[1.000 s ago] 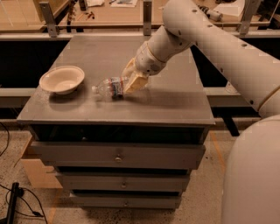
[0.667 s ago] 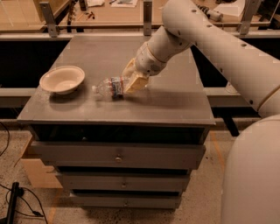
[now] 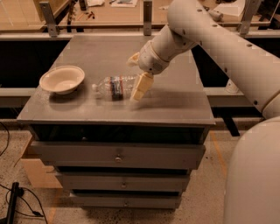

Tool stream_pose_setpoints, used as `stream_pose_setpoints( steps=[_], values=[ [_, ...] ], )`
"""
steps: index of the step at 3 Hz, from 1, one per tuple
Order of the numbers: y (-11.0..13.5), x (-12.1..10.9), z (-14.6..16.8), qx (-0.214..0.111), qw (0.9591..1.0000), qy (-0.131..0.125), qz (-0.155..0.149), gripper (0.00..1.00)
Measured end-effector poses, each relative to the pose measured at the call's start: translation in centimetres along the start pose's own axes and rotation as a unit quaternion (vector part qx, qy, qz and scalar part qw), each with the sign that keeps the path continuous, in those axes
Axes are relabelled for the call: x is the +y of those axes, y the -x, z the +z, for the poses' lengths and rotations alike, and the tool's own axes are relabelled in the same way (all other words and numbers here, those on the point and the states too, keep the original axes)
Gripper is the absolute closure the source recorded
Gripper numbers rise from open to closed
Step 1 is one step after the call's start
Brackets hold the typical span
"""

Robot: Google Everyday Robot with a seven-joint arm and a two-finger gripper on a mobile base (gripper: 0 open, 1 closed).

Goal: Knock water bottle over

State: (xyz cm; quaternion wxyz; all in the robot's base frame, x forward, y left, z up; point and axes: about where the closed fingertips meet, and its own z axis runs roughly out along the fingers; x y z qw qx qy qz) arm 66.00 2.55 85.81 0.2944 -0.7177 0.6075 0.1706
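Observation:
The water bottle [image 3: 114, 86] is a clear plastic bottle with a white cap and a dark red-and-blue label. It lies on its side on the grey cabinet top [image 3: 175, 105], cap pointing left toward the bowl. My gripper [image 3: 137, 73] is at the bottle's base end, low over the top. Its cream fingers [image 3: 141, 86] are spread apart, one in front of the base and one behind it. The white arm reaches in from the upper right.
A cream bowl [image 3: 62, 78] stands at the left of the cabinet top, just beyond the bottle's cap. The cabinet has several drawers [image 3: 118, 154] below. A wooden bench with small items runs along the back [image 3: 109, 13]. Cables lie on the floor at lower left [image 3: 17, 201].

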Motion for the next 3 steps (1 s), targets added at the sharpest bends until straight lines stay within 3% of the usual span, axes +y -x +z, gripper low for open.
stream_pose_setpoints(
  steps=[1, 2, 3],
  values=[
    [0.2, -1.8, -2.4, -0.046, 0.9961, -0.043, 0.061, 0.00],
    [-0.1, -3.3, -6.2, -0.096, 0.9824, -0.102, 0.123, 0.00],
    [-0.2, -3.6, -6.3, -0.100, 0.9808, -0.109, 0.127, 0.00]
  ],
)
